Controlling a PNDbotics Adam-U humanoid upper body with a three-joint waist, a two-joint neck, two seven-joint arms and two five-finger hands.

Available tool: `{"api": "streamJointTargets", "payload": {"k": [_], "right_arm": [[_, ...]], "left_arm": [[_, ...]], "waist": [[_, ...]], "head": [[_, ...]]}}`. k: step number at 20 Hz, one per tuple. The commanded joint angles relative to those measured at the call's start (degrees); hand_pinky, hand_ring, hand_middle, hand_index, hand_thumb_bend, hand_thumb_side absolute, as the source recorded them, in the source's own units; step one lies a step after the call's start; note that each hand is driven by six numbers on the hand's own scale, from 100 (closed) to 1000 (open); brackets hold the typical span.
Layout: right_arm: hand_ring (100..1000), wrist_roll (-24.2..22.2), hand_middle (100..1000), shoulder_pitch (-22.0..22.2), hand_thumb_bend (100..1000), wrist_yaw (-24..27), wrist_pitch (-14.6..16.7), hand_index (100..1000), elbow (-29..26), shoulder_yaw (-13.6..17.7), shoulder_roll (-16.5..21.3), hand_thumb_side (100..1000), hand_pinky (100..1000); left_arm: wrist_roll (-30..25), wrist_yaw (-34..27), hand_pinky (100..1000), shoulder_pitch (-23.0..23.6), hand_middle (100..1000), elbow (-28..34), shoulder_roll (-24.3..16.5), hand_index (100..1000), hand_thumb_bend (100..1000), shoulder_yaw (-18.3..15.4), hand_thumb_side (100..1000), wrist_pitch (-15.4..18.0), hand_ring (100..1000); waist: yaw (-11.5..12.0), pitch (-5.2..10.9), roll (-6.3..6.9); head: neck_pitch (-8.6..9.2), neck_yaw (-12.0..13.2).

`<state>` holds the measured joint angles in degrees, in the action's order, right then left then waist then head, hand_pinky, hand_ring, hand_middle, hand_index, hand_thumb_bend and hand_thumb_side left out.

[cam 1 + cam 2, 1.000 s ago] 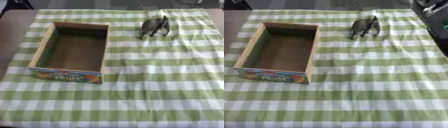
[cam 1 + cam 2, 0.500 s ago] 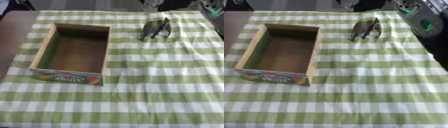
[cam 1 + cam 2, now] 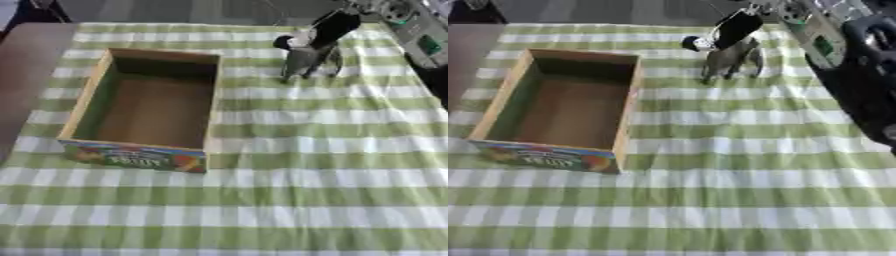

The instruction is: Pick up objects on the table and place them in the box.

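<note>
In the left eye view, your right hand (image 3: 325, 31) came in from the 1 o'clock corner and sat over the top of the grey object (image 3: 304, 61), a small dark thing on thin legs, standing at about 1 o'clock on the table (image 3: 332, 165). You had the black fingers (image 3: 337, 24) pointing down toward it, but the view did not show whether they were curled round it or only beside it, so you cannot tell the state of that hand. The open box (image 3: 140, 107) lay at about 10 o'clock, its printed front wall facing 6 o'clock, and nothing showed on its brown floor. The object was well apart from the box, off its far right corner. The green and white checked cloth (image 3: 262, 200) covered the table.

In the right eye view, the same hand (image 3: 735, 27) was well above the object (image 3: 726, 57) at about 1 o'clock, and your forearm (image 3: 815, 35), with a green spot on it, ran off toward 2 to 3 o'clock. The box (image 3: 557, 107) lay at 9 o'clock. Your left hand showed in neither view.
</note>
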<state>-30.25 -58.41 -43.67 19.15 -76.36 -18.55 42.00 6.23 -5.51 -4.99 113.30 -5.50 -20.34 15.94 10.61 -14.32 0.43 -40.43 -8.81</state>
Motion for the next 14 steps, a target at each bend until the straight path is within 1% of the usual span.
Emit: {"api": "streamJointTargets", "payload": {"k": [1,3,6,10,14], "right_arm": [[1000,-11.5,973,-1.7,530,2.5,1.2,1000,0.4,3.8,0.6,568,1000],[1000,-15.6,982,-1.8,531,3.9,0.9,1000,0.6,4.7,0.7,553,1000],[1000,-18.6,1000,-2.0,531,4.3,0.3,1000,0.9,5.7,0.8,543,1000],[1000,-19.8,1000,-2.0,541,3.1,0.1,1000,2.0,6.2,0.7,537,1000],[1000,-19.8,998,-1.9,534,1.9,0.1,1000,3.3,6.1,0.4,528,1000]], "left_arm": [[-0.1,0.0,327,-0.1,689,1.3,-0.9,550,100,-0.1,756,0.0,381],[-0.1,0.0,327,-0.1,689,1.3,-0.9,549,100,-0.1,756,0.0,381],[-0.2,0.1,326,-0.1,689,1.3,-0.8,548,100,-0.1,756,-0.1,380],[-0.3,0.2,326,-0.1,690,1.3,-0.7,546,100,-0.1,754,-0.2,379],[-0.4,0.3,326,-0.1,690,1.3,-0.6,545,100,-0.1,753,-0.2,379]], "waist": [[0.0,0.82,0.07],[0.0,0.79,0.06],[-0.2,0.71,0.02],[-0.2,0.54,0.02],[0.0,0.29,0.05]], "head": [[0.44,0.0],[0.48,0.1],[0.6,0.1],[0.69,0.1],[0.81,0.0]]}}
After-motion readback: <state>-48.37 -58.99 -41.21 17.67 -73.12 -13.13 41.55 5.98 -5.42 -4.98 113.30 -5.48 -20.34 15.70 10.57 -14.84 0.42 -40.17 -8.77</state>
